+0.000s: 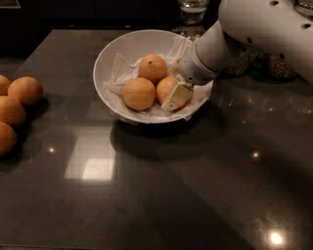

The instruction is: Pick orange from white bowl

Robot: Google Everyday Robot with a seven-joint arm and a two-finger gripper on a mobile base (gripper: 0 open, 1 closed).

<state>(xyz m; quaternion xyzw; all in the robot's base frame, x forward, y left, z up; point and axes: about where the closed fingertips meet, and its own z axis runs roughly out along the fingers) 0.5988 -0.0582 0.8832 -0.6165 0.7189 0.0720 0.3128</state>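
The white bowl [105, 56], lined with crumpled white paper, stands at the back middle of the dark table and holds three oranges. The orange [165, 88] on the right side of the bowl is partly hidden by my gripper [175, 94], which reaches down into the bowl from the right and sits against this fruit's front right side. A second orange [139, 93] lies at the front left of the bowl. A third [152, 67], with a dark dimple, lies at the back. My white arm [254, 29] comes in from the upper right.
Several loose oranges [25, 90] lie at the table's left edge. A glass [192, 10] stands behind the bowl. A speckled object [274, 66] sits under the arm at the back right. The dark glossy table [161, 195] stretches toward the front.
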